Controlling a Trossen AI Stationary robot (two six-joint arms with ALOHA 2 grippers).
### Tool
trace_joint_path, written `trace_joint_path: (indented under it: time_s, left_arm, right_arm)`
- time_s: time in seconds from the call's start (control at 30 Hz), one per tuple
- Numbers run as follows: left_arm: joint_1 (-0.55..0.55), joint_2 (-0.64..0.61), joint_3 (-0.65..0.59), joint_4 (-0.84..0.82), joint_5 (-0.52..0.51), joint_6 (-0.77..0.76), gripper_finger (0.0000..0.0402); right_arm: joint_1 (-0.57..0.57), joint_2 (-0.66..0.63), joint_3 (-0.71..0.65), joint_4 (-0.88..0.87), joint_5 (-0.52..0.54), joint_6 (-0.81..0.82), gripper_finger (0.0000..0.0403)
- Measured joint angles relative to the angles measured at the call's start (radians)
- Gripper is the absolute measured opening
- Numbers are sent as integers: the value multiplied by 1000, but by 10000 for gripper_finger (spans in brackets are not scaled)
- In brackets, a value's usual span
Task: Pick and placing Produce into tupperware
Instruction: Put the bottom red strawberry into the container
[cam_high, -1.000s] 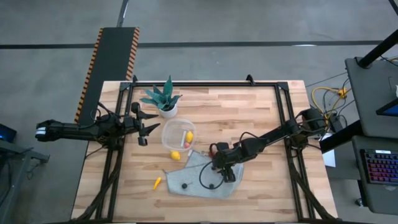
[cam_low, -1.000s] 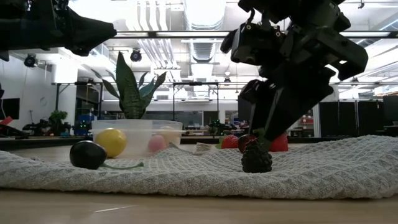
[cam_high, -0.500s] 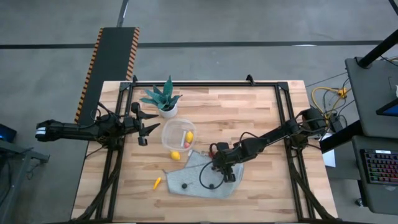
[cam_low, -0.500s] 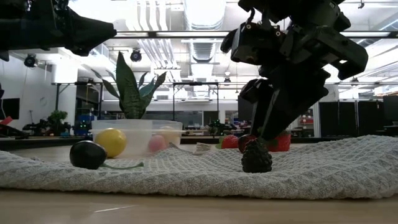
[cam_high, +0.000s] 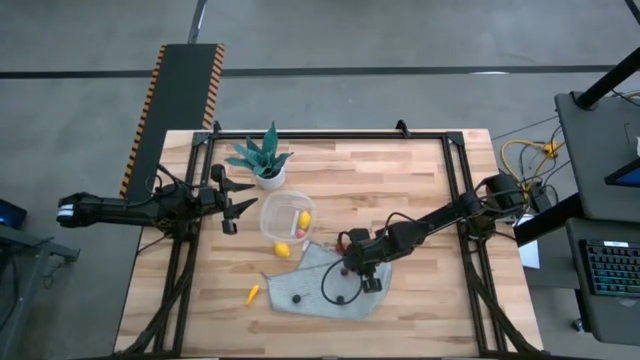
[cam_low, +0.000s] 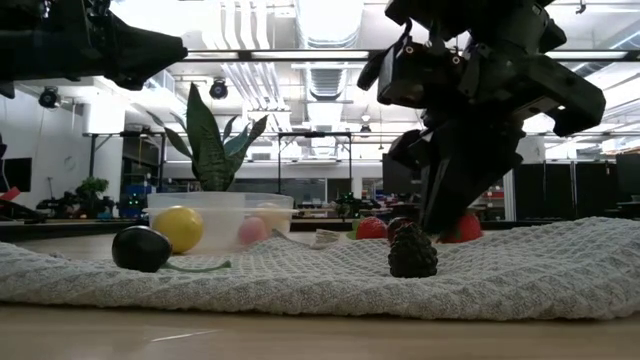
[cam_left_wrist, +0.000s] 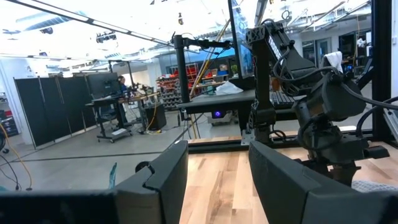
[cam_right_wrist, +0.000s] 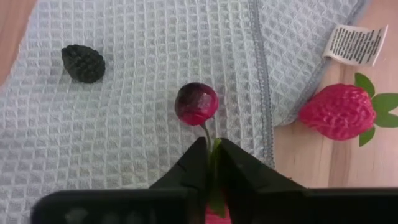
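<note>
A grey waffle cloth (cam_high: 325, 287) lies at the table's near middle. On it are a dark red cherry (cam_right_wrist: 196, 103) with a green stem, a blackberry (cam_right_wrist: 83, 63) and a round dark berry (cam_low: 140, 248). A strawberry (cam_right_wrist: 339, 112) lies on the wood beside the cloth. My right gripper (cam_right_wrist: 211, 155) stands over the cloth, shut on the cherry's stem. The clear round tupperware (cam_high: 287, 218) holds yellow and pink pieces; a lemon (cam_high: 282, 250) lies just outside it. A carrot piece (cam_high: 253, 293) lies on the wood. My left gripper (cam_left_wrist: 217, 180) hovers open at the table's left edge. My right gripper pinches the cherry's thin green stem (cam_right_wrist: 209, 142) between its two fingertips, coming from above and pointing down. The cherry lies on the grey cloth just ahead of the fingers. A red bit (cam_right_wrist: 214, 216) shows farther back between the fingers; what it is I cannot tell.
A spiky green plant in a small white pot (cam_high: 264, 162) stands at the far left, behind the tupperware. The cloth's white label (cam_right_wrist: 354, 43) lies on the wood by the strawberry. Bare wood lies at the table's far right and near left.
My right gripper has shut its fingers on the cherry's stem while staying over the cloth. The blackberry and the other pieces have kept their places.
</note>
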Motion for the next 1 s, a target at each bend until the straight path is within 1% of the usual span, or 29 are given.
trace_joint_path:
  time_s: [0.03, 0.13, 0.8, 1.0]
  left_arm:
    - [0, 0, 0, 0, 0, 0, 157]
    - [0, 0, 0, 0, 0, 0, 157]
    - [0, 0, 0, 0, 0, 0, 157]
    - [0, 0, 0, 0, 0, 0, 157]
  right_arm:
    - [0, 0, 0, 0, 0, -3, 15]
    - [0, 0, 0, 0, 0, -11, 10]
    - [0, 0, 0, 2, 0, -20, 9]
    - [0, -23, 0, 2, 0, -21, 9]
